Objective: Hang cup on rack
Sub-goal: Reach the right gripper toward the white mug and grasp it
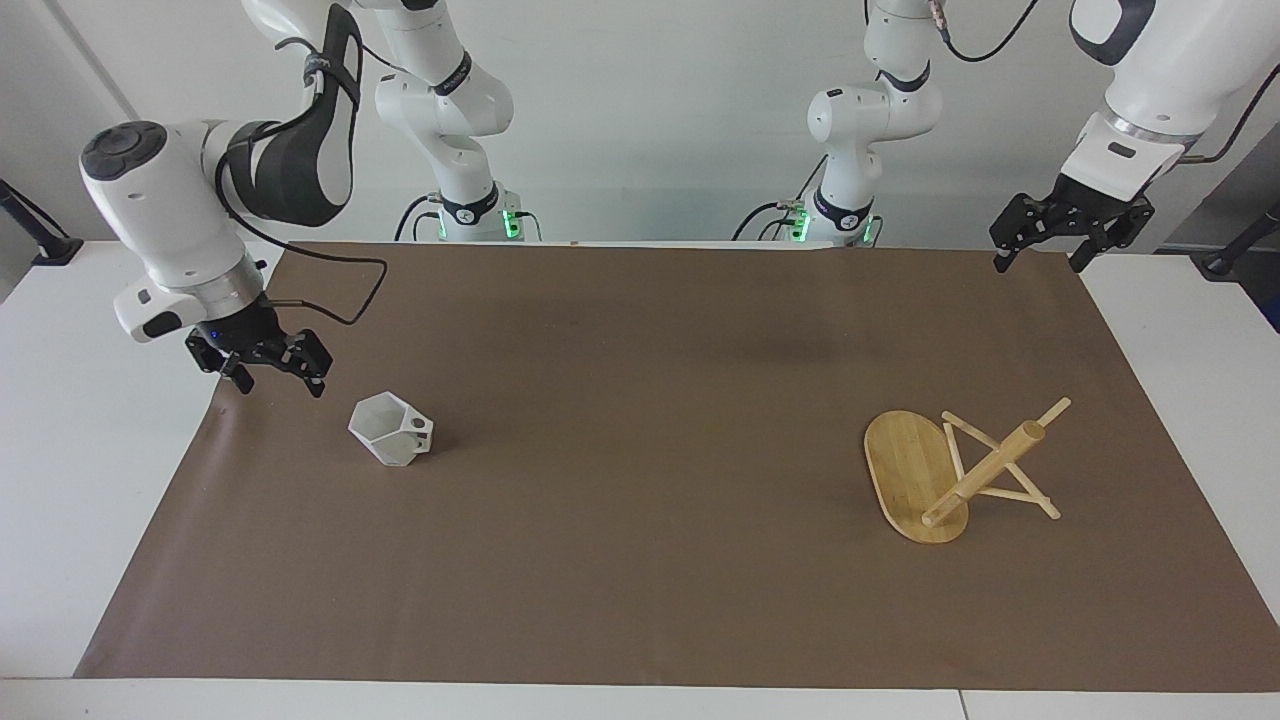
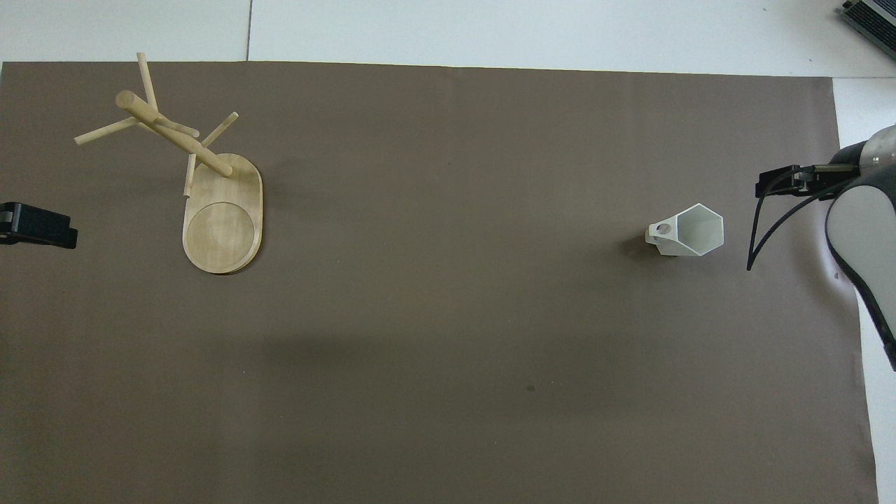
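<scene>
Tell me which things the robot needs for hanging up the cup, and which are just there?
Needed:
- white cup, upright on the brown mat
- wooden rack, toward the left arm's end
- right tool, open, over the mat beside the cup
- left tool, open, waiting over the mat's corner

Just there:
- brown mat
- white table

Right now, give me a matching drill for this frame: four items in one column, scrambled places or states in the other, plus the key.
Items
1. cup
2. rack
3. right end effector
4. left end effector

States
A. open, waiting at the mat's corner by its own base
B. wooden, standing at the left arm's end
C. white, on the mat at the right arm's end
D. open, in the air near the cup, not touching

Pairs: 1-C, 2-B, 3-D, 4-A
</scene>
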Controlling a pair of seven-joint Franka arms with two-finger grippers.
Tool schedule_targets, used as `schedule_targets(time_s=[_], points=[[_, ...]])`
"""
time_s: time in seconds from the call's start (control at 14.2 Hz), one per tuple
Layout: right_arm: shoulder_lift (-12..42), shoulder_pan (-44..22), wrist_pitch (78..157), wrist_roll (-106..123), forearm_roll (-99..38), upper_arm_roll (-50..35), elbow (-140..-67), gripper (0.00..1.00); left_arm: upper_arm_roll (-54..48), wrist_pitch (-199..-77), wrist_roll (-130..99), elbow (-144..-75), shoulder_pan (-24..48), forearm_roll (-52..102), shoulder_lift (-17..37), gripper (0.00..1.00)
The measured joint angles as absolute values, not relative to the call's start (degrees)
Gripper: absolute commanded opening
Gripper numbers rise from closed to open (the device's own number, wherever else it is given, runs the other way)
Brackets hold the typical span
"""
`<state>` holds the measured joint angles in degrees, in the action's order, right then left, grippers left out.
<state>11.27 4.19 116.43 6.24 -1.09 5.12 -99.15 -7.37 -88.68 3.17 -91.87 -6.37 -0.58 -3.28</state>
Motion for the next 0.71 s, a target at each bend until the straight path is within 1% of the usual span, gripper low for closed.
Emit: schedule_targets(time_s=[0.28, 0.71], points=[[15.3, 4.2, 118.2, 6.2, -1.8, 5.0, -99.2, 1.0, -7.4, -88.7, 3.2, -91.9, -6.4, -0.6, -3.3, 1.0], [16.0, 4.1, 118.1, 6.2, -1.9, 4.1, -101.5, 1.0, -7.4, -88.7, 3.2, -91.9, -6.4, -0.6, -3.3, 1.0]])
